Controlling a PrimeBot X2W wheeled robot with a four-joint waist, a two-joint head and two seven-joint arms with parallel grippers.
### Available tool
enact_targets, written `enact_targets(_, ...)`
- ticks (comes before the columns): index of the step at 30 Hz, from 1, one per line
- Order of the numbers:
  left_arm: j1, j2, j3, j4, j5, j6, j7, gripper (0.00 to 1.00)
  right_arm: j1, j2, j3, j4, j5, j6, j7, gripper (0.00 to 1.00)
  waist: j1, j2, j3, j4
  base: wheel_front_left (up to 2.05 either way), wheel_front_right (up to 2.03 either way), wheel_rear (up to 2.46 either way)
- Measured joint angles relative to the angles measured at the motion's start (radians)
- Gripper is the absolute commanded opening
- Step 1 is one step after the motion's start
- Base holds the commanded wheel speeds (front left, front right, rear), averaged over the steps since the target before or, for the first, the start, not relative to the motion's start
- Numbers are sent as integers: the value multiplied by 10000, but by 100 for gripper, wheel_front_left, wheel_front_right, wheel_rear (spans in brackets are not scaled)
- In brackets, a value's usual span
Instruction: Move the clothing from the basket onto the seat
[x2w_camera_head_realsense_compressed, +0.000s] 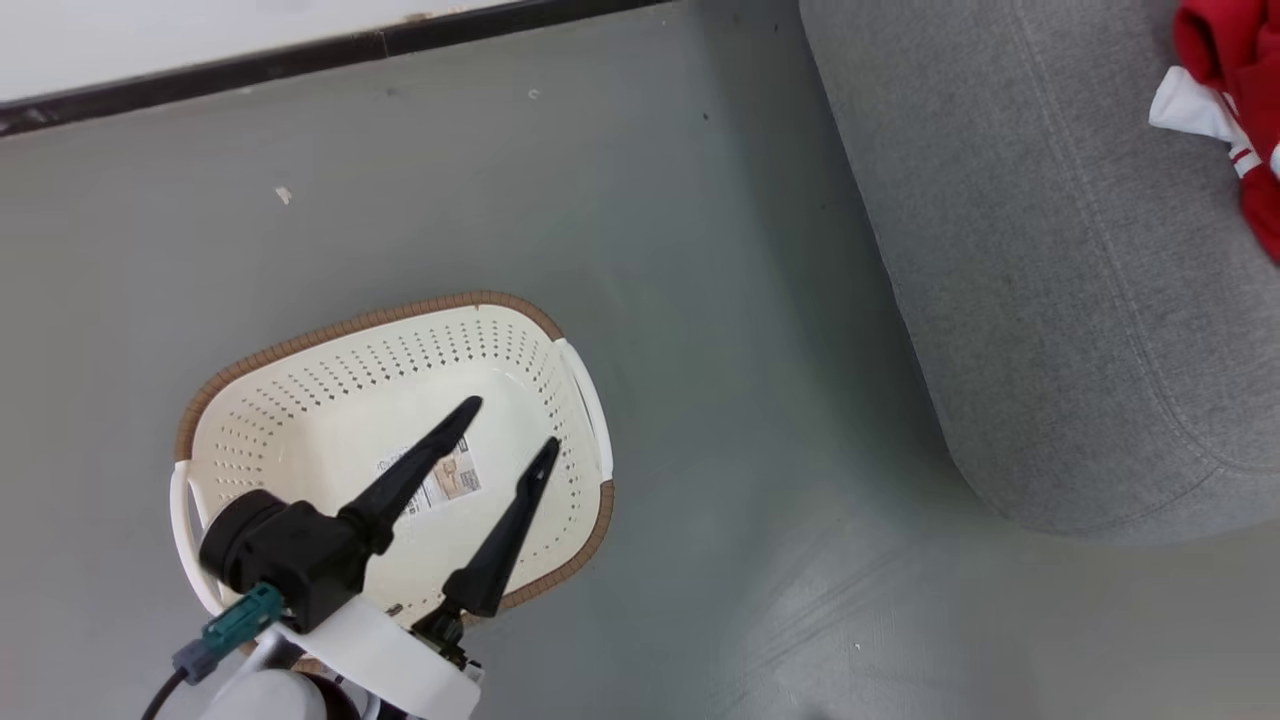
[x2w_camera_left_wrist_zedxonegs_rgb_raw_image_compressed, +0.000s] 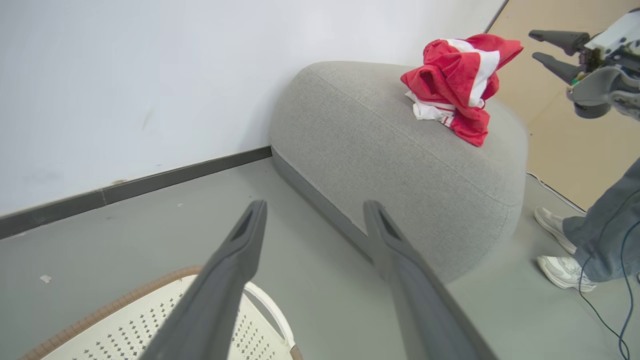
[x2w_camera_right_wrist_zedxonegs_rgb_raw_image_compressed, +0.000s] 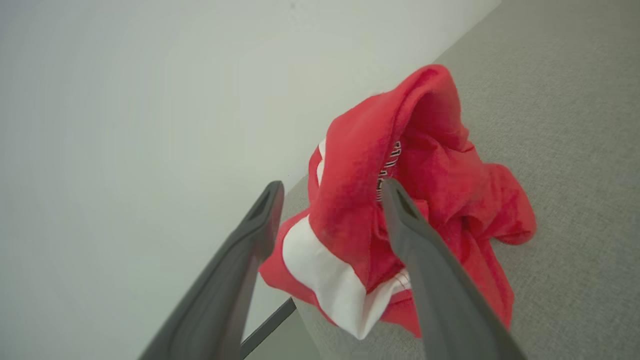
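Basket (x2w_camera_head_realsense_compressed: 400, 360) on floor (x2w_camera_head_realsense_compressed: 700, 300), just a paper label (x2w_camera_head_realsense_compressed: 445, 483) inside, print too small to read. Clothing (x2w_camera_left_wrist_zedxonegs_rgb_raw_image_compressed: 457, 82) heaped on seat (x2w_camera_left_wrist_zedxonegs_rgb_raw_image_compressed: 390, 165). Left gripper (x2w_camera_head_realsense_compressed: 510, 424) wide over basket, right gripper (x2w_camera_left_wrist_zedxonegs_rgb_raw_image_compressed: 534, 45) wide beside clothing, both holding nothing.

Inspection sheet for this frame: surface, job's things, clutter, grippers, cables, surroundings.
Surface: grey floor, basket standing on it.
Job's things: clothing bunched on the seat; basket empty, paper label on its bottom.
Clutter: one small pale scrap on the floor.
Grippers: left gripper open above the basket, holding nothing; right gripper open beside the clothing, apart from it.
Cables: thin cable by the person's legs; black cable at the left wrist.
Surroundings: white wall, dark baseboard; person's legs and pale shoes beside the seat.
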Motion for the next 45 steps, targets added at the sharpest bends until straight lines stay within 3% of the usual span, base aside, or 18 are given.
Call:
enact_targets(9,516,-251,901,533,-378,510,-830,100,1200,941,2792,-1519,-817,0,-332,100,0,-1,-679,167,0,0,0)
enact_targets(18,1188,-311,1799,1166,-535,986,-1137,100,1531,1106,4736,-2155,-1992,0,-915,100,0,0,-1361,668,0,0,0)
enact_targets(29,2008,-587,2830,1636,-911,1294,-1271,100,2417,1532,6343,-1766,-3041,0,-1373,100,0,0,-2136,1428,0,0,0)
enact_targets(39,2608,-1058,3235,1937,-957,1273,-1283,100,3448,1756,7250,-1055,-3824,0,-1601,100,0,0,-2945,2202,0,0,0)
enact_targets(45,2865,-1244,3287,2100,-955,1020,-1283,100,3879,1996,7319,-790,-3962,0,-1701,100,0,0,-3445,2612,0,0,0)
